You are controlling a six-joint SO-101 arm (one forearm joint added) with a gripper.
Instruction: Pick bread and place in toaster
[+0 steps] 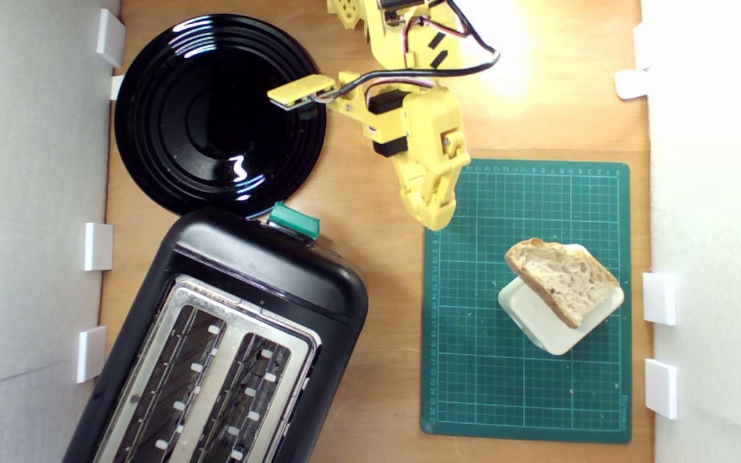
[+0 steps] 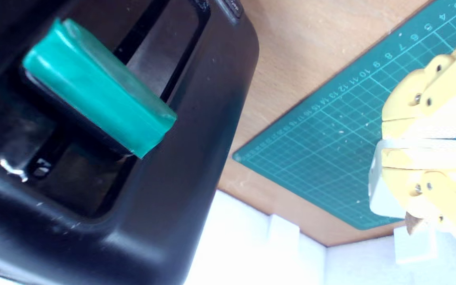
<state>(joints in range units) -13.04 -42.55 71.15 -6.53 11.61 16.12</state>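
Observation:
The bread (image 1: 563, 280), a rustic slice with pale holey crumb and brown crust, lies on a cream rounded-square block (image 1: 541, 321) on the green mat. My yellow gripper (image 1: 438, 218) hovers by the mat's far left corner, well short of the bread, shut and holding nothing. The black two-slot toaster (image 1: 216, 347) with a shiny metal top stands at the exterior view's lower left, both slots empty, its green lever knob (image 1: 293, 220) toward the gripper. The wrist view shows the toaster's end (image 2: 196, 158), the knob (image 2: 97, 89) and my shut gripper (image 2: 382, 144), with a sliver of bread crust (image 2: 412, 225) past it.
A round glossy black plate (image 1: 216, 116) lies beyond the toaster. The green cutting mat (image 1: 486, 360) covers the wooden table's right part in the exterior view. White walls with small white brackets (image 1: 658, 298) close in both sides.

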